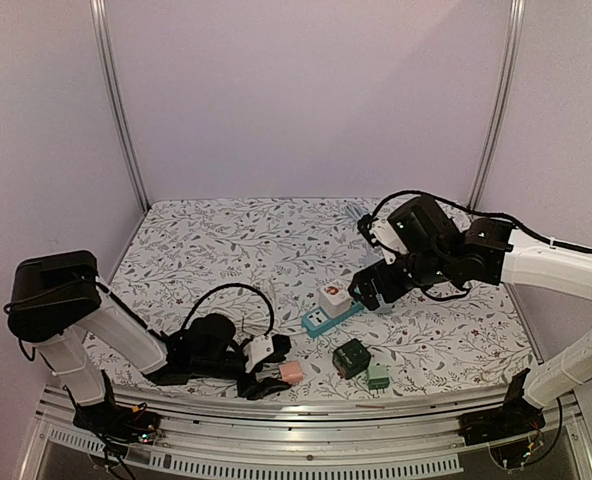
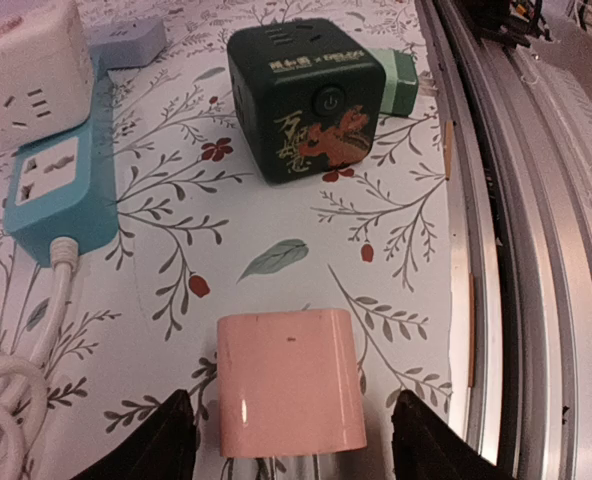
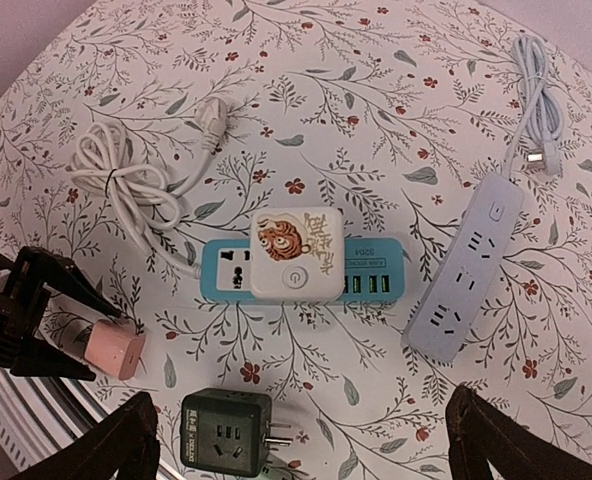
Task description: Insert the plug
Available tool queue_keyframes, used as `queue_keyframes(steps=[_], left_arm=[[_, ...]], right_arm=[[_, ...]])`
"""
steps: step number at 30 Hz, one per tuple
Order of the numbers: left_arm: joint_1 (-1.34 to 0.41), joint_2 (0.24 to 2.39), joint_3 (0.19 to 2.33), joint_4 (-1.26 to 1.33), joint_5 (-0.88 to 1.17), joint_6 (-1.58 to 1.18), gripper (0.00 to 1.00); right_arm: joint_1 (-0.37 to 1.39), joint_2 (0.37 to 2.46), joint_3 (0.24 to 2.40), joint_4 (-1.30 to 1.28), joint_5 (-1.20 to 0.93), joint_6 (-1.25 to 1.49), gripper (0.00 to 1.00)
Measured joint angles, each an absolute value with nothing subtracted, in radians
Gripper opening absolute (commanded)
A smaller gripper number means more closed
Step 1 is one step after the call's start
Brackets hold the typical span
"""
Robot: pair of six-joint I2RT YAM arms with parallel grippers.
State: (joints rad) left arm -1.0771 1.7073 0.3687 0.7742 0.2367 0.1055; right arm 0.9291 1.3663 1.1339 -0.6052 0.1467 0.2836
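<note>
Subject item: a pink plug (image 2: 291, 385), a rounded block of smooth, slightly glossy plastic. It lies flat on the table (image 1: 226, 240) close to the near rail. The left gripper (image 2: 292, 420) has it bracketed. In the wrist view the plug sits at 6 o'clock, centred between the two dark fingers, with a strip of floral cloth showing on either side. The jaws therefore stand part-open around it and have hold of nothing yet. Its long axis runs along the 12-to-6 line, in line with the jaws' reach, so squeezing should meet its flat flanks squarely. The pins appear to be at the 6 o'clock end, but this cannot be confirmed. The likely target is the blue power strip (image 2: 61, 190), matte plastic with one free universal socket. It lies at 10 o'clock from the plug and well apart from it. A white cube adapter (image 3: 294, 255) already occupies the socket next to the free one. A dark green cube socket (image 2: 306, 95), hard-edged with a printed face, stands at 12 o'clock. The right gripper (image 3: 301, 420) hangs above the blue strip with its jaws fully spread and empty. The left arm is plainly the nearer one for the pick-up. In my judgement, the smooth shell may slip if it is pinched off-centre.
</note>
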Motion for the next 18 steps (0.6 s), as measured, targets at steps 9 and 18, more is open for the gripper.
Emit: queue_keyframes(steps=[9, 18], left_arm=[[-1.085, 1.748, 0.406, 0.749, 0.221, 0.115, 0.38], [-1.091, 1.753, 0.422, 0.734, 0.22, 0.122, 0.24]], right_arm=[[0.929, 1.366, 1.133, -0.606, 0.144, 0.284, 0.99], [0.929, 1.366, 1.133, -0.606, 0.139, 0.284, 0.99]])
